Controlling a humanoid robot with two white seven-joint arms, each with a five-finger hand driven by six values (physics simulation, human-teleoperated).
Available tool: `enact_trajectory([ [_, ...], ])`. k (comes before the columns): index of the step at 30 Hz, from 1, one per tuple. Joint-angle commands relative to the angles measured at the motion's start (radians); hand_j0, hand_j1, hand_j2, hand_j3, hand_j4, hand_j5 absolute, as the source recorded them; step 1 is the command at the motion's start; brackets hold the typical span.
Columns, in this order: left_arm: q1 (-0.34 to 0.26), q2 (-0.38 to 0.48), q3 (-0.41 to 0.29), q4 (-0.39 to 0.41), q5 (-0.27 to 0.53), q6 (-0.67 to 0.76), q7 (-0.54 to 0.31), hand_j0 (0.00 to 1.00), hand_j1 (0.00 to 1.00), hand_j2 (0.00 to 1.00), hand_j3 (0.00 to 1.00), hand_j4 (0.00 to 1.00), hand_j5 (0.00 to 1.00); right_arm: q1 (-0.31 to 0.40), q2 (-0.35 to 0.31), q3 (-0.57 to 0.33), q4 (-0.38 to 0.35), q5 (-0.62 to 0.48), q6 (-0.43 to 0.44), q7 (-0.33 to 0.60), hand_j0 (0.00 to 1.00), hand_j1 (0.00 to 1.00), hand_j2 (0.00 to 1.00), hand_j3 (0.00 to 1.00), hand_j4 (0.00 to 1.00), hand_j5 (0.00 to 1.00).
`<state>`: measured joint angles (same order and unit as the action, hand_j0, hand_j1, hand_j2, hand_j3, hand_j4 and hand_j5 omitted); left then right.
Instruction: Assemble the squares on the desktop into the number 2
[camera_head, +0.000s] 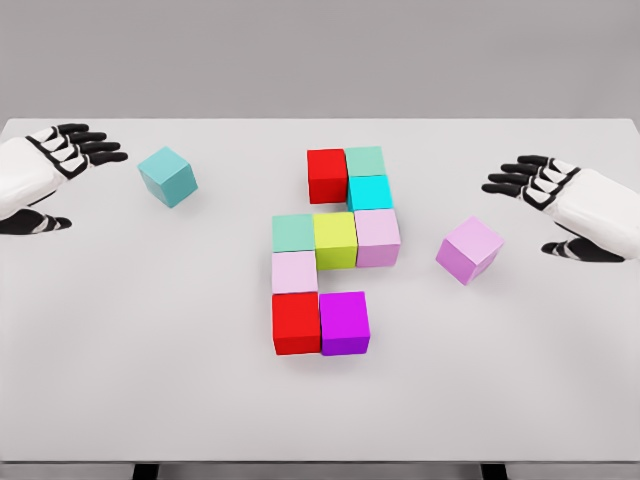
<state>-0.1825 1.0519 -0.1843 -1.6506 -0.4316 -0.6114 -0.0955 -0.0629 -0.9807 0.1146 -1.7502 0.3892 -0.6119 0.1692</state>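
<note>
My left hand (50, 175) sits at the far left edge of the tabletop (150, 380), fingers spread and relaxed, gripping nothing. Just to its right, apart from it, I see a loose teal cube (167, 176) turned at an angle. My right hand (560, 205) mirrors the left at the right edge, fingers likewise open and empty. Near it, toward the middle, a loose pink-violet cube (469, 250) lies skewed and clear of the rest.

Between the two loose cubes I see the assembled cluster. Its top row is a red cube (327, 175) touching a pale green cube (365, 161) on its right. Under the green one sits a cyan cube (369, 192). The middle row runs, left to right, a mint cube (293, 232), a yellow-green cube (335, 240) and a pale pink cube (377, 237), all touching. Below the mint one is a second pale pink cube (294, 272), then the bottom row: a second red cube (296, 323) with a magenta cube (344, 322) pressed against its right side.
</note>
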Motion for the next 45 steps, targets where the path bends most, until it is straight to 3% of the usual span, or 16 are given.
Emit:
enact_trajectory([
  [1, -0.003, 0.002, -0.012, 0.002, 0.002, 0.001, 0.0, 1.0, 1.0, 1.0, 1.0, 1.0, 1.0, -0.002, -0.027, 0.007, 0.005, 0.002, 0.001, 0.0, 1.0, 1.0, 1.0, 1.0, 1.0, 1.0],
  [4, -0.092, -0.001, -0.121, 0.014, -0.039, 0.001, 0.0, 1.0, 1.0, 1.0, 1.0, 1.0, 1.0, -0.011, -0.05, 0.017, 0.002, -0.018, 0.001, -0.004, 1.0, 1.0, 1.0, 1.0, 1.0, 1.0],
  [6, -0.114, -0.001, -0.152, 0.014, -0.044, 0.001, -0.007, 1.0, 1.0, 1.0, 1.0, 1.0, 1.0, -0.003, -0.038, -0.021, -0.006, -0.02, 0.001, 0.006, 1.0, 1.0, 1.0, 1.0, 1.0, 1.0],
  [10, -0.138, 0.0, -0.178, 0.014, -0.047, 0.001, -0.049, 1.0, 1.0, 1.0, 1.0, 1.0, 1.0, -0.015, 0.0, -0.072, -0.009, -0.026, 0.001, 0.251, 1.0, 1.0, 1.0, 1.0, 1.0, 1.0],
  [15, -0.262, -0.001, -0.302, 0.045, -0.062, 0.001, -0.07, 1.0, 1.0, 1.0, 1.0, 1.0, 1.0, -0.018, 0.011, -0.156, -0.017, -0.023, 0.001, 0.286, 1.0, 1.0, 1.0, 1.0, 1.0, 1.0],
  [18, -0.337, -0.013, -0.375, 0.092, -0.062, 0.001, -0.07, 1.0, 1.0, 1.0, 1.0, 1.0, 1.0, -0.014, 0.088, -0.191, -0.017, -0.007, 0.001, 0.366, 1.0, 1.0, 1.0, 1.0, 1.0, 1.0],
  [19, -0.367, -0.02, -0.411, 0.106, -0.062, 0.001, -0.07, 1.0, 1.0, 1.0, 1.0, 1.0, 1.0, -0.014, 0.174, -0.213, -0.017, -0.007, 0.001, 0.442, 1.0, 1.0, 1.0, 1.0, 1.0, 1.0],
  [20, -0.383, -0.035, -0.426, 0.118, -0.064, 0.001, -0.07, 1.0, 1.0, 1.0, 1.0, 1.0, 1.0, -0.026, 0.22, -0.225, -0.017, -0.004, 0.001, 0.442, 1.0, 1.0, 1.0, 1.0, 1.0, 1.0],
  [24, -0.456, -0.046, -0.498, 0.14, -0.067, 0.001, -0.07, 1.0, 1.0, 1.0, 1.0, 1.0, 1.0, -0.048, 0.162, -0.204, -0.017, -0.009, 0.001, 0.442, 1.0, 1.0, 1.0, 1.0, 1.0, 1.0],
  [28, -0.531, -0.096, -0.557, 0.232, -0.07, 0.001, -0.07, 1.0, 1.0, 1.0, 1.0, 1.0, 1.0, -0.09, 0.063, -0.093, -0.017, -0.009, 0.001, 0.442, 1.0, 1.0, 1.0, 1.0, 1.0, 1.0],
  [32, -0.6, -0.147, -0.622, 0.327, -0.084, 0.001, -0.075, 1.0, 1.0, 1.0, 1.0, 1.0, 1.0, -0.216, 0.047, 0.155, 0.0, -0.018, 0.001, 0.442, 1.0, 1.0, 1.0, 1.0, 1.0, 1.0],
  [36, -0.64, -0.158, -0.665, 0.364, -0.082, 0.001, -0.098, 1.0, 1.0, 1.0, 1.0, 1.0, 1.0, -0.322, 0.036, 0.227, 0.077, -0.073, 0.001, 0.442, 1.0, 1.0, 1.0, 1.0, 1.0, 1.0],
  [40, -0.672, -0.182, -0.702, 0.403, -0.095, 0.001, -0.112, 1.0, 1.0, 1.0, 1.0, 1.0, 1.0, -0.446, -0.145, 0.378, 0.063, -0.208, 0.001, 0.442, 1.0, 1.0, 1.0, 1.0, 1.0, 1.0],
  [41, -0.678, -0.188, -0.708, 0.414, -0.096, 0.001, -0.115, 1.0, 1.0, 1.0, 1.0, 1.0, 1.0, -0.492, -0.174, 0.437, 0.046, -0.213, 0.001, 0.442, 1.0, 1.0, 1.0, 1.0, 1.0, 1.0],
  [43, -0.701, -0.19, -0.734, 0.436, -0.096, 0.001, -0.115, 1.0, 1.0, 1.0, 1.0, 1.0, 1.0, -0.692, -0.188, 0.717, 0.052, -0.214, 0.001, 0.442, 1.0, 1.0, 1.0, 1.0, 1.0, 1.0],
  [45, -0.712, -0.214, -0.742, 0.463, -0.096, 0.001, -0.115, 1.0, 1.0, 1.0, 1.0, 1.0, 1.0, -0.836, -0.191, 0.89, 0.072, -0.214, 0.001, 0.442, 1.0, 1.0, 1.0, 1.0, 1.0, 1.0],
])
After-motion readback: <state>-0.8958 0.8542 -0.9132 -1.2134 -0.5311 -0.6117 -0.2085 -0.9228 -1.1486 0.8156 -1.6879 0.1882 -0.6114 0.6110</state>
